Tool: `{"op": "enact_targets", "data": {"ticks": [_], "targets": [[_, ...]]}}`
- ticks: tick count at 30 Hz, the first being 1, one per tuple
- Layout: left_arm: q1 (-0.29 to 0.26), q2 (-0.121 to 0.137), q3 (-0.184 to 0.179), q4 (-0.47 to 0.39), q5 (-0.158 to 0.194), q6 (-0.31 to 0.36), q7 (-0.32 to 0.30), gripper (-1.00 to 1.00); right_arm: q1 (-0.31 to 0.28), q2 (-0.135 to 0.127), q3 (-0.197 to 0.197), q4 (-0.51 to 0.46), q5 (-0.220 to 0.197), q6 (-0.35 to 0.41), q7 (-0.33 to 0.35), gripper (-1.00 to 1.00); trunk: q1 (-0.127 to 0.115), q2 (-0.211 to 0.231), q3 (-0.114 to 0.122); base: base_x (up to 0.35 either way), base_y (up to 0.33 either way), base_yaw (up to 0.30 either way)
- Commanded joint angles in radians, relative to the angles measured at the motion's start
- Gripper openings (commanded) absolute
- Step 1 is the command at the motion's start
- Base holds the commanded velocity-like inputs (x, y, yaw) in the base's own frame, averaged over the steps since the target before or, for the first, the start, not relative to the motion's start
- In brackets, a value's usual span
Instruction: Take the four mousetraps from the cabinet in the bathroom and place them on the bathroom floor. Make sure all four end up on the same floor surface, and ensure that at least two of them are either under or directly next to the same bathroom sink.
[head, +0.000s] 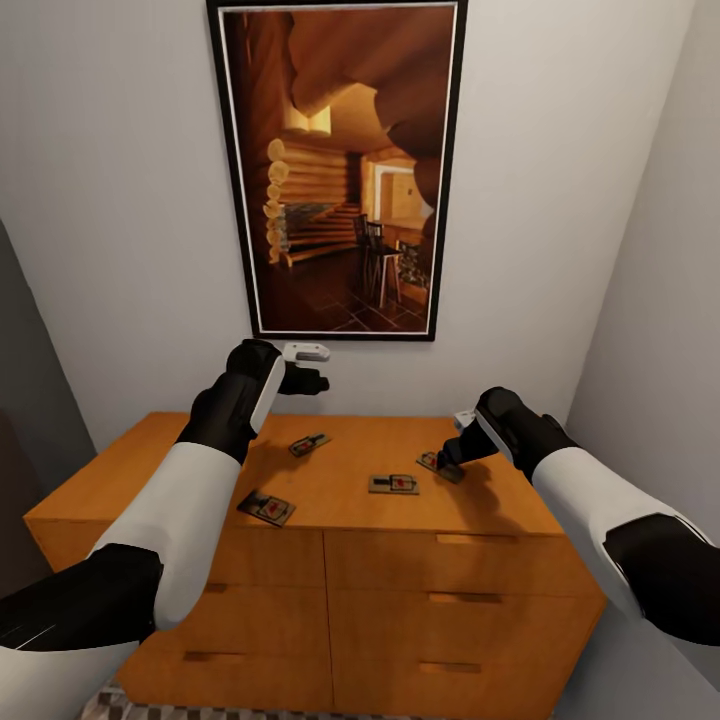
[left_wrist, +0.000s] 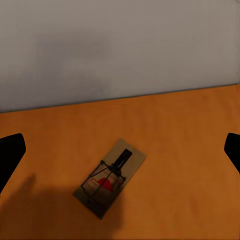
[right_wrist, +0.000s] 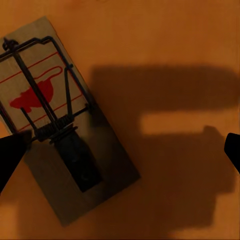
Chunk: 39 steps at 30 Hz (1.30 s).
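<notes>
Four mousetraps (head: 393, 484) lie on the cabinet (head: 330, 560) top. The right tool (head: 452, 462), spread, hovers over the 3 o'clock trap; the left tool (head: 312, 381), spread, waits. Pickup stage: next, descend and pinch.

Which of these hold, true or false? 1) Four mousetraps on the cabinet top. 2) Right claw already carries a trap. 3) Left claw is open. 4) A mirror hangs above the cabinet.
1) True: four mousetraps lie on the cabinet top.
2) False: the right claw is open, low over the rightmost trap, which lies flat on the wood.
3) True: the left claw is open above a trap.
4) False: it is a framed cabin picture.
</notes>
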Motion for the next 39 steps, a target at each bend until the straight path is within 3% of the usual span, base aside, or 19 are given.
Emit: {"op": "enact_targets", "data": {"ticks": [1,23,33,39], "targets": [[-0.001,0.000,-0.001,-0.001,-0.001,0.004,0.000,1.00,-0.001,-0.001,0.007,-0.001,-0.004,0.003,0.001,1.00,0.000,-0.001,-0.001,0.035,0.000,0.000],[-0.001,-0.001,-0.002,-0.001,0.002,0.004,0.000,1.00,-0.001,0.002,0.007,-0.001,-0.017,0.003,0.008,1.00,0.000,-0.001,-0.001,0.005,0.000,0.000],[-0.001,-0.001,-0.002,0.000,0.001,0.004,0.000,1.00,-0.001,0.001,0.009,0.000,-0.009,0.003,0.121,1.00,0.000,-0.001,-0.001,0.000,0.000,0.000],[-0.001,-0.001,-0.002,0.000,0.001,0.004,0.000,1.00,-0.001,-0.001,0.010,0.000,0.009,0.003,0.149,1.00,0.000,-0.001,-0.001,0.000,0.000,0.000]]}}
